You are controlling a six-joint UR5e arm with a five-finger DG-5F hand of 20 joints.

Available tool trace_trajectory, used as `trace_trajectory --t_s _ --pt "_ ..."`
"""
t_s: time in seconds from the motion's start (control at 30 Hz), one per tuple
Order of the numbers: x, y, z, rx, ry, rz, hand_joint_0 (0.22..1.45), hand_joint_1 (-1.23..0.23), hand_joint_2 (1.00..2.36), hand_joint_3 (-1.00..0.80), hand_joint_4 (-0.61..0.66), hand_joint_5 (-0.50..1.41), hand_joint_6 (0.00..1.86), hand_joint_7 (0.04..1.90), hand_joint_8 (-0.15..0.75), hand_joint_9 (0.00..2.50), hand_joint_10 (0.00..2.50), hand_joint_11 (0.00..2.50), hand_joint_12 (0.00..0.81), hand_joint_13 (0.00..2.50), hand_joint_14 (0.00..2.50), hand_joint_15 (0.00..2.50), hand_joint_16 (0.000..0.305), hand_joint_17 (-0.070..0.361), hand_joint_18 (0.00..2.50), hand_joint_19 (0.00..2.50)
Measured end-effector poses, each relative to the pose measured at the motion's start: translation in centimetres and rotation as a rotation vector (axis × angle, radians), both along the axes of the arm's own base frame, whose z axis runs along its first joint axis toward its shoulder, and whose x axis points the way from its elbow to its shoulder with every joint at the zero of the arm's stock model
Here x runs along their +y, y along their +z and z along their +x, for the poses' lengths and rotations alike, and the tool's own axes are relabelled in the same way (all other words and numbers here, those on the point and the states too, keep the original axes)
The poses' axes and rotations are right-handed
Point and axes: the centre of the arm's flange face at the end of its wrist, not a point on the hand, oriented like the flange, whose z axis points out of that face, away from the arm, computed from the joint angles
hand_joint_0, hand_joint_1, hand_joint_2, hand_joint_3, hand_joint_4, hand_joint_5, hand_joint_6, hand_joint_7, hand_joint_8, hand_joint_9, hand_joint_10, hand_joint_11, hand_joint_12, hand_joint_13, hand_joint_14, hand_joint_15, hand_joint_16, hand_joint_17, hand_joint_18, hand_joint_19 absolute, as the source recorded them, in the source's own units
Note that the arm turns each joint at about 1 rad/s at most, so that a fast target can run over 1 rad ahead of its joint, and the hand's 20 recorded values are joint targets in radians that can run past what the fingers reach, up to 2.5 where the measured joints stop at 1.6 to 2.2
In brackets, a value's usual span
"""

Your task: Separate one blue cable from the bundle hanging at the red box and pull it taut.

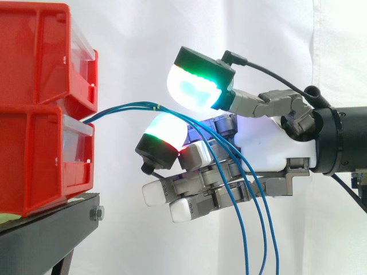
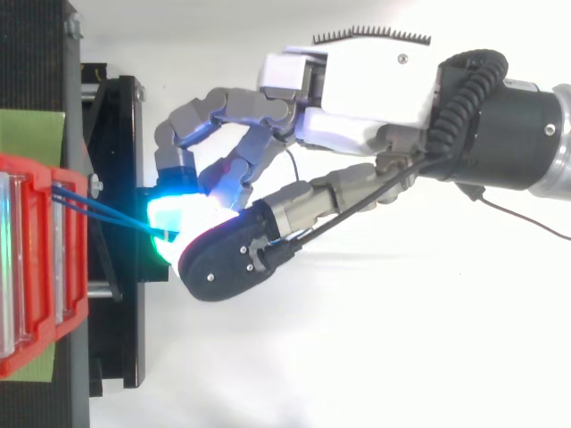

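Cables (image 1: 137,105), blue, leave the lower red bin (image 1: 40,163) and pass between two glowing pads (image 1: 195,86) of the hand (image 1: 269,143), whose curled fingers (image 1: 198,197) pinch them there (seemingly the whole bundle, not one), probably to anchor the short span before pulling; the rest dangles slack.

The blue cables (image 1: 123,106) are thin strands that leave the red box (image 1: 34,166) at its upper right corner, where a second red bin (image 1: 40,57) is stacked on it. The box stands at the far left with a clear front panel. The strands run close together, rising in a shallow arc to the right. They then slope down across the front of the hand (image 1: 269,143), fan apart and hang slack to the bottom edge. From above they (image 2: 107,212) stretch right from the box.
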Motion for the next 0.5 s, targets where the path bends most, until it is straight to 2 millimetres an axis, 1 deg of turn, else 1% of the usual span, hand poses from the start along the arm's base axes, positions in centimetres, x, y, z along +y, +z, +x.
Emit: trace_trajectory --t_s 0.03,0.13,0.17,0.23,0.27,0.33,0.4,0.43,0.5 --pt "-0.03 0.08 -0.04 0.001 0.000 -0.001 0.62 -0.60 1.00 -0.50 0.17 -0.18 0.85 1.28 0.347 1.10 0.02 0.80 0.272 0.78 0.01 0.25 0.031 0.070 0.68 0.44" --pt "-0.05 0.18 -0.08 0.002 -0.001 -0.002 0.64 -0.67 1.01 -0.37 0.14 -0.19 0.86 1.34 0.349 1.07 0.02 0.81 0.276 0.77 0.01 0.25 0.032 0.072 0.69 0.45" --pt "-0.06 0.18 -0.09 0.003 -0.001 -0.002 0.64 -0.69 1.02 -0.33 0.13 -0.19 0.87 1.33 0.349 1.07 0.02 0.83 0.280 0.77 0.01 0.25 0.032 0.072 0.70 0.44" --pt "-0.04 0.19 -0.09 0.003 0.000 -0.003 0.67 -0.77 1.02 -0.30 0.10 -0.21 0.89 1.33 0.343 1.01 0.02 0.84 0.286 0.76 0.01 0.26 0.033 0.073 0.70 0.44" --pt "-0.04 0.20 -0.09 0.003 0.000 -0.003 0.69 -0.81 1.02 -0.28 0.09 -0.22 0.89 1.38 0.338 0.99 0.02 0.85 0.289 0.76 0.01 0.26 0.033 0.074 0.71 0.43" --pt "-0.06 0.20 -0.08 0.002 -0.001 -0.003 0.73 -0.86 1.02 -0.27 0.12 -0.22 0.90 1.42 0.334 0.98 0.02 0.87 0.288 0.76 0.01 0.26 0.033 0.074 0.71 0.43" --pt "-0.06 0.20 -0.07 0.001 -0.001 -0.003 0.78 -0.87 1.02 -0.29 0.10 -0.23 0.90 1.36 0.324 0.99 0.02 0.88 0.287 0.77 0.01 0.27 0.033 0.074 0.70 0.45" --pt "-0.07 0.18 -0.07 0.001 -0.001 -0.003 0.79 -0.87 1.02 -0.31 0.09 -0.23 0.90 1.34 0.326 0.99 0.02 0.90 0.284 0.78 0.01 0.29 0.033 0.075 0.70 0.45" --pt "-0.08 0.19 -0.07 0.000 -0.002 -0.003 0.82 -0.87 1.01 -0.39 0.10 -0.22 0.90 1.35 0.322 1.02 0.02 0.90 0.288 0.80 0.01 0.30 0.033 0.075 0.69 0.47"
